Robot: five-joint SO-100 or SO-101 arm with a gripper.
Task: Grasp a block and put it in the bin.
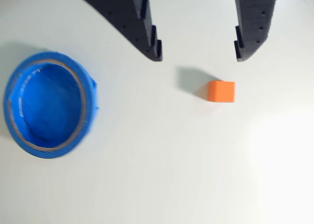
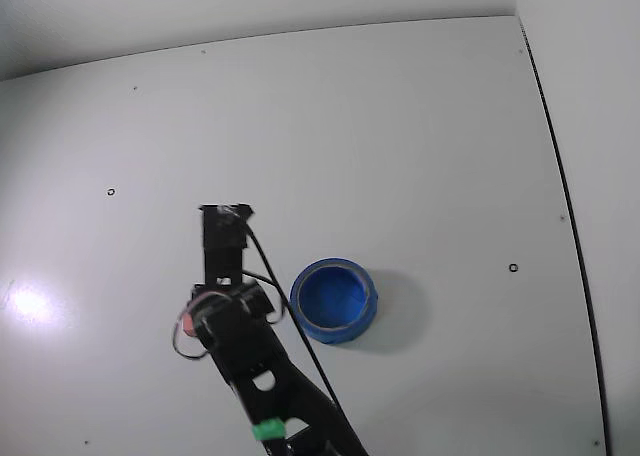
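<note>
- Surface: plain white table, with a bright glare spot.
- My arm reaches up from the bottom edge in the fixed view, wrist pitched downward.
- My gripper: fingers partly open, holding nothing.
- Block: on the table just beyond my fingertips, untouched.
- Bin: left in the wrist view, well apart from the block.

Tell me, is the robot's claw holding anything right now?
No, nothing. The gripper is open and empty in the wrist view. The block sits on the table just past the fingertips, untouched, and the bin is off to the left.
</note>
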